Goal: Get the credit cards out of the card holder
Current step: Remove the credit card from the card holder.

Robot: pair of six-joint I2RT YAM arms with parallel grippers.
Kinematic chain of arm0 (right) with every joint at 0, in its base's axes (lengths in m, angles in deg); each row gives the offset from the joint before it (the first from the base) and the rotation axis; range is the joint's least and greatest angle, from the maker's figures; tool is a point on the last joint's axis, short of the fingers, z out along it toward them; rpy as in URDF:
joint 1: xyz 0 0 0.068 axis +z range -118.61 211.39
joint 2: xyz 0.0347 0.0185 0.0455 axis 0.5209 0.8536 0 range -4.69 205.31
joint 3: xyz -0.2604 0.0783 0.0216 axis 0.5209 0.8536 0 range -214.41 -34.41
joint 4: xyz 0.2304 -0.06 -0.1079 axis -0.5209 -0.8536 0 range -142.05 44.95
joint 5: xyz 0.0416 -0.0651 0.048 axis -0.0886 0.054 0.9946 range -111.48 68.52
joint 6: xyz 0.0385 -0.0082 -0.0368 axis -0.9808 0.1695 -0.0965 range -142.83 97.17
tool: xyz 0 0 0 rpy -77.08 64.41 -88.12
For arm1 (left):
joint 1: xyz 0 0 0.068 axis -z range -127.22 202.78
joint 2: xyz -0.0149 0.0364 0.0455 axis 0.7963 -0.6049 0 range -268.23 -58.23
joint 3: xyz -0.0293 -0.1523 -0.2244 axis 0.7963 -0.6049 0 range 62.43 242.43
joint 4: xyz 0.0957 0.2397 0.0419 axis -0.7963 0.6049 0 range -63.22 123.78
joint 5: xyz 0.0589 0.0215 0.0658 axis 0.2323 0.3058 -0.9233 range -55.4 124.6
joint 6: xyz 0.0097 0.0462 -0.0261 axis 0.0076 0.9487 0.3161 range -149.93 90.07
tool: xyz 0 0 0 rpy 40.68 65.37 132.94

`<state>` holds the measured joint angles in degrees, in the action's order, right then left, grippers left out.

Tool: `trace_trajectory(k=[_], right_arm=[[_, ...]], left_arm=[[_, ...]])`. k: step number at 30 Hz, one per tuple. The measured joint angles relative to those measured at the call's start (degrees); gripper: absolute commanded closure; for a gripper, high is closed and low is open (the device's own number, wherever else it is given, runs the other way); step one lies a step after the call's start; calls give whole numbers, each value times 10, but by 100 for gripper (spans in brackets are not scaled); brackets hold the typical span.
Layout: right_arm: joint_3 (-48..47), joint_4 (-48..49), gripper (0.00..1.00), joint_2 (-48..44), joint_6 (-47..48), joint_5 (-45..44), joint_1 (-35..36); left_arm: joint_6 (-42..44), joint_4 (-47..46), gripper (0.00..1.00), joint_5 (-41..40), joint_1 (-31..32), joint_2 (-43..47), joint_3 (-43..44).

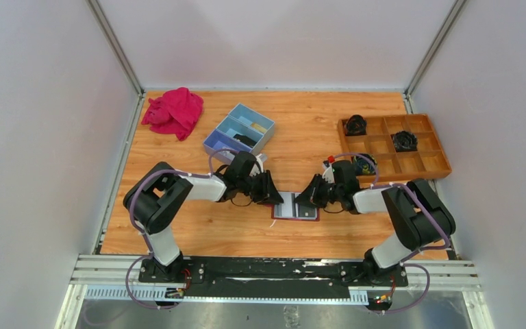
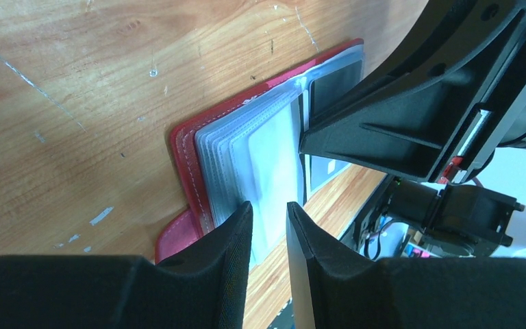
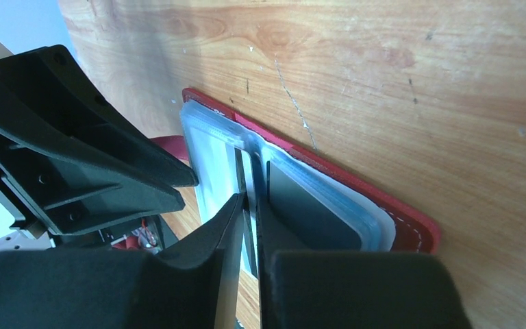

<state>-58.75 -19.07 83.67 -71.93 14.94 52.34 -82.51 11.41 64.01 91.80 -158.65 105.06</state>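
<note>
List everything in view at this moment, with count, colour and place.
card holder: one, dark red, lying open at table centre-front, between the end effectors
credit cards: count hidden by the pockets; one dark grey card shows in a clear pocket
cloth: one, bright pink, far left
box: one, blue, three compartments, far centre-left
tray: one, brown wood, gridded, far right
small dark items: a few, black, in tray compartments
table: one, wood-grain
left end effector: black, fingers slightly apart over the holder's page
right end effector: black, fingers nearly together at the holder's fold; grip unclear
</note>
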Motion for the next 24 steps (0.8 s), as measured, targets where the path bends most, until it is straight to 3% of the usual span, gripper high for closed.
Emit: trace_trajectory(k=[5, 12, 24], right_arm=[[2, 14, 100, 4, -8, 8, 0], [18, 7, 100, -23, -3, 11, -20], [37, -88, 100, -120, 53, 8, -93]], left_arm=[[1, -1, 69, 0, 0, 0, 0], [1, -4, 69, 0, 0, 0, -2], [1, -13, 69, 0, 0, 1, -7]])
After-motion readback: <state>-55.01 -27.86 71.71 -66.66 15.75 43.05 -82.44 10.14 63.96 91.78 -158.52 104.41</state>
